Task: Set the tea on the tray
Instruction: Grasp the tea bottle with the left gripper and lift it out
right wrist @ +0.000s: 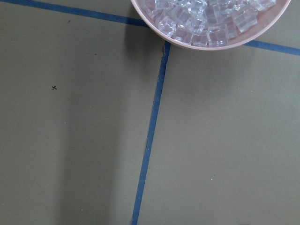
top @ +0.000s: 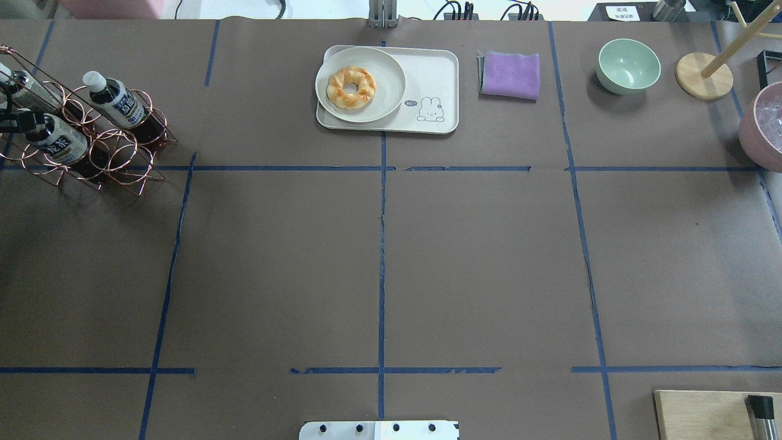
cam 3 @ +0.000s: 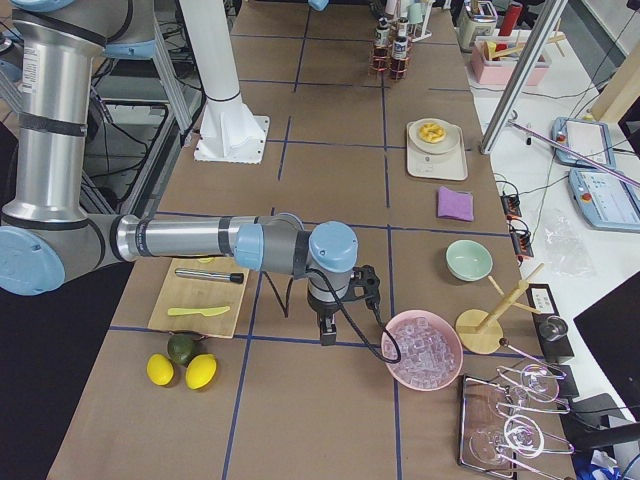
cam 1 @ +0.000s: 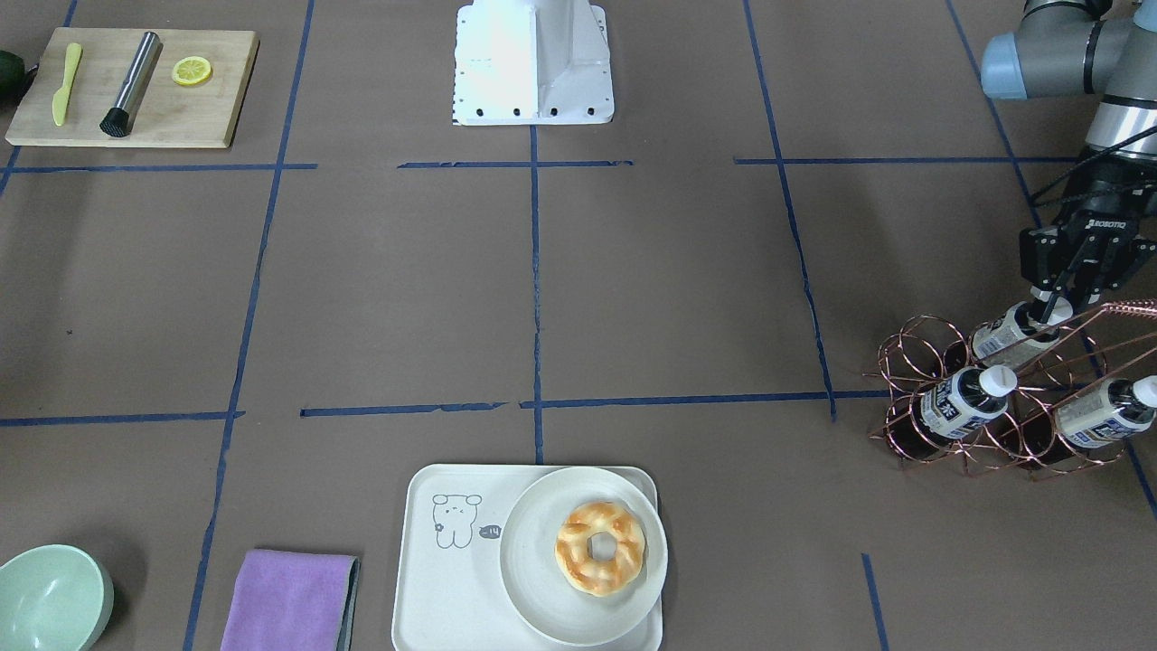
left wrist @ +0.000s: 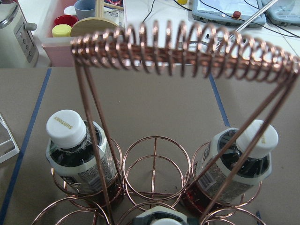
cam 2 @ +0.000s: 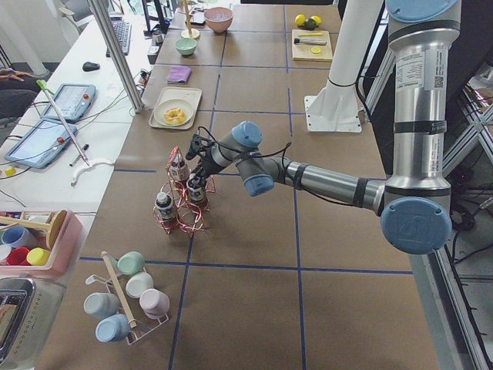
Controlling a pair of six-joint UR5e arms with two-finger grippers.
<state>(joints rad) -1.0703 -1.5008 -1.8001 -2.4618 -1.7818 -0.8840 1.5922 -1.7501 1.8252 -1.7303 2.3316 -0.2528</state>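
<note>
Three tea bottles lie in a copper wire rack (cam 1: 913, 434) at the table's left end. My left gripper (cam 1: 1051, 309) reaches down onto the bottle nearest the robot (cam 1: 1001, 338). Its fingers hide the cap and look closed on it. The same bottle shows in the overhead view (top: 61, 144). The other two bottles (cam 1: 964, 402) (cam 1: 1101, 416) lie in the rack. The cream tray (cam 1: 443, 597) with the bear drawing sits at the table's far edge from the robot and also shows in the overhead view (top: 437, 67). My right gripper (cam 3: 323, 333) hangs above the table near the ice bowl; I cannot tell its state.
A round white plate (cam 1: 533, 579) with a donut (cam 1: 601, 547) covers the tray's half on my left. A purple cloth (cam 1: 289, 601) and green bowl (cam 1: 50, 601) lie beside the tray. A cutting board (cam 1: 136, 127) and pink ice bowl (right wrist: 211, 23) are on the right.
</note>
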